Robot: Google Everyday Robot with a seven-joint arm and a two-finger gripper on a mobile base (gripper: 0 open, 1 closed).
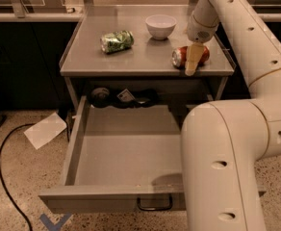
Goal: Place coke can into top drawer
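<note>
Now, end effector point(192, 61) at coke can point(179, 57).

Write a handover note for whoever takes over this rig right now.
The hand is down at the coke can, near the right front edge of the tabletop; a hold on it is not confirmed.
The coke can lies on its side, not lifted.
The top drawer is pulled open.
Done: drawer open, hand at can.
Left: secure the can, lift it, carry it over the drawer, release it inside.
</note>
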